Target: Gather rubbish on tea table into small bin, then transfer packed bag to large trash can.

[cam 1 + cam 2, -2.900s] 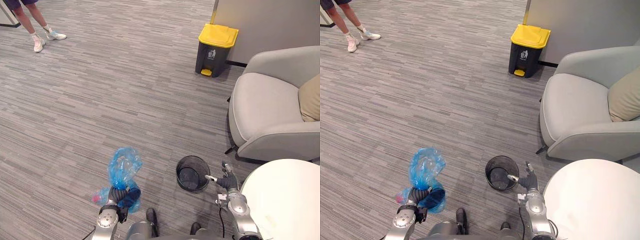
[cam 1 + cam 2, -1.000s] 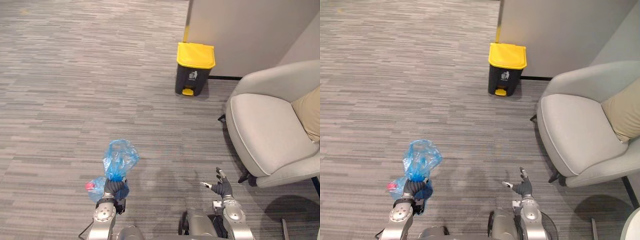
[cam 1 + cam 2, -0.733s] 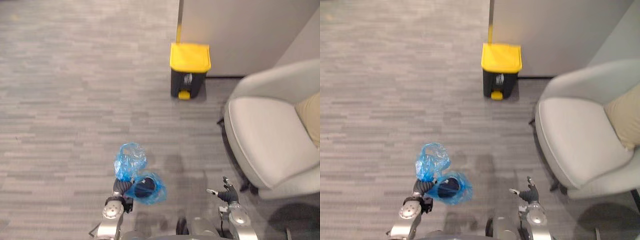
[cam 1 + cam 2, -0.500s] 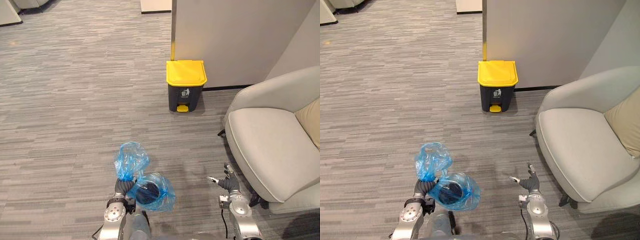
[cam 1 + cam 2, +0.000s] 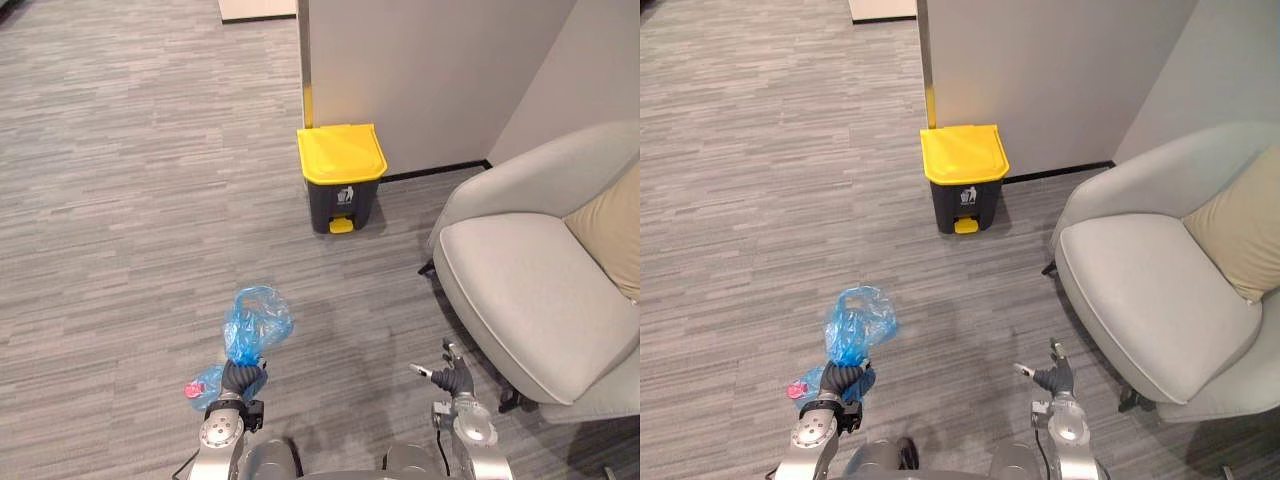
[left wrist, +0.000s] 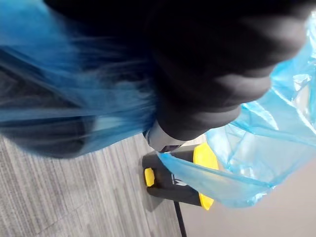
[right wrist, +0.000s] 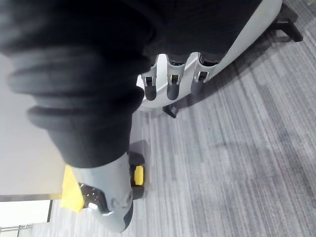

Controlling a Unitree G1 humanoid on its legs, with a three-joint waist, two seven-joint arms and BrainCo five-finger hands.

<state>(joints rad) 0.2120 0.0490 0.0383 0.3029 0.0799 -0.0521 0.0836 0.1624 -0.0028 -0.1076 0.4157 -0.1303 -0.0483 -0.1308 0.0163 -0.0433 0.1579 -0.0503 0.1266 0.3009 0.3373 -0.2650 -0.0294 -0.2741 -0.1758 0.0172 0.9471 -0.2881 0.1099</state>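
Underfoot grey carpet (image 5: 130, 200), yellow-lidded bin (image 5: 341, 180) at wall (image 5: 420, 70) — left hand (image 5: 240, 378) clenching blue bag (image 5: 256, 322), right hand (image 5: 452, 379) spread

A light grey armchair (image 5: 530, 290) is sitting on dark legs at the right, with a beige cushion (image 5: 610, 235) leaning against its backrest. Grey striped carpet (image 5: 130, 200) is covering the floor. A pale wall (image 5: 420, 70) is rising behind, and a yellow strip (image 5: 307, 105) is running down its corner.
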